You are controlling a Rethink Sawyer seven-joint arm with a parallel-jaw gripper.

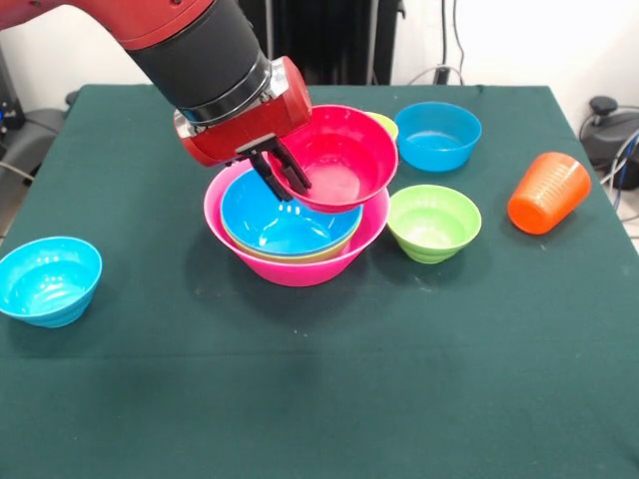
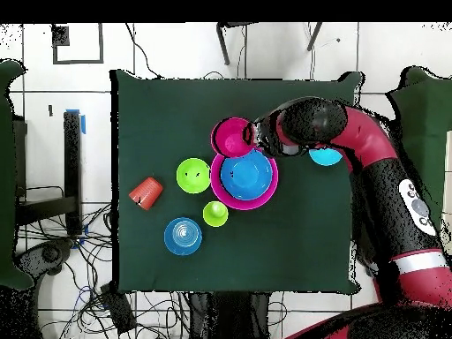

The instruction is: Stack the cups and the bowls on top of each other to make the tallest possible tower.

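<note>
Front camera sits across the table (image 1: 319, 399) from me, fairly low and close, facing my arm (image 1: 190, 50); the cloth fills nearly the whole frame and my arm drops in from the top left. Overhead camera hangs high above, looking straight down, much farther off; the whole table (image 2: 159, 256) shows there with floor, cables and furniture around it, and my arm (image 2: 388, 177) enters from the bottom right. It is turned half round against the front view. Both views share the tabletop, the pink bowl (image 1: 300, 267) (image 2: 269, 196), the orange cup (image 1: 547, 193) (image 2: 146, 192) and my gripper (image 1: 284, 178) (image 2: 252, 135).
</note>
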